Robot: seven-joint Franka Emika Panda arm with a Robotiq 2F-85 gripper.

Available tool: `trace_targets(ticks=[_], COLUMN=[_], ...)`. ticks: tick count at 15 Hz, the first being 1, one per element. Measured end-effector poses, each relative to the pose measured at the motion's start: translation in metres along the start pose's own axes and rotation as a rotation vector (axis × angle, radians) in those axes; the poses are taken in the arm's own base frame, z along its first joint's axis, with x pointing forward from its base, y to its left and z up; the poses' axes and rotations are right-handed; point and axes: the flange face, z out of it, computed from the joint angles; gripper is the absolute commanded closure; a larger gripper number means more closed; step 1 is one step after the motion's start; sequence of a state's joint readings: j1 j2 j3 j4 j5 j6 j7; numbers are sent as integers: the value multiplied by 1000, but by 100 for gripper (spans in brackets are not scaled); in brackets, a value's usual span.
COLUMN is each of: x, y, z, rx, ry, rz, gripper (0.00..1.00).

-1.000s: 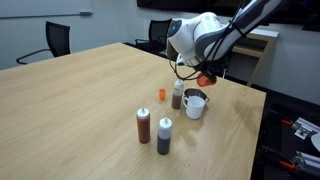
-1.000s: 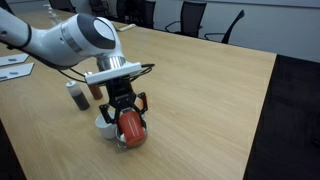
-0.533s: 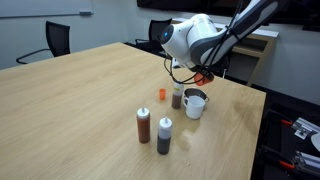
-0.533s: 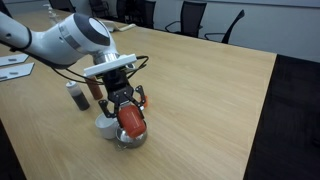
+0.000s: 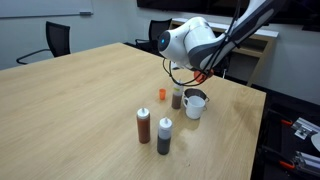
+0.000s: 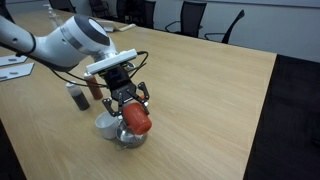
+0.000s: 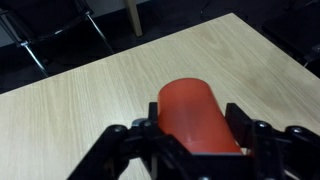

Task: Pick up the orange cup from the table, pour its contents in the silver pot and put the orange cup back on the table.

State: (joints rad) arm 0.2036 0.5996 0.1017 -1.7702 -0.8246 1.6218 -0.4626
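Observation:
My gripper (image 6: 133,108) is shut on the orange cup (image 6: 137,120) and holds it tilted on its side above the table (image 6: 210,90). In the wrist view the orange cup (image 7: 198,118) fills the space between the two black fingers (image 7: 192,132). In an exterior view the cup (image 5: 204,76) shows only as a small red patch beside the white wrist. The silver pot (image 5: 195,103) stands on the table just below the gripper. In an exterior view the pot (image 6: 107,126) sits just beside and below the tilted cup.
Three squeeze bottles (image 5: 144,124) (image 5: 165,135) (image 5: 177,96) and a tiny orange piece (image 5: 161,94) stand near the pot. Office chairs (image 5: 52,42) ring the table. The table edge runs close by the pot (image 6: 60,150).
The cup has turned further in the gripper, and the wrist has shifted slightly. The pot and bottles have not moved.

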Motion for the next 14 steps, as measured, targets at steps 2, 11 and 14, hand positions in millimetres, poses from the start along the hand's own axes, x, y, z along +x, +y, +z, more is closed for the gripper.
trace_targets(ticks=[2, 11, 14], x=[3, 16, 20], y=[-2, -11, -12], z=[-2, -7, -5], rx=[-28, -113, -134], ry=[-24, -98, -120], rz=[-9, -51, -62], gripper=[57, 57, 57])
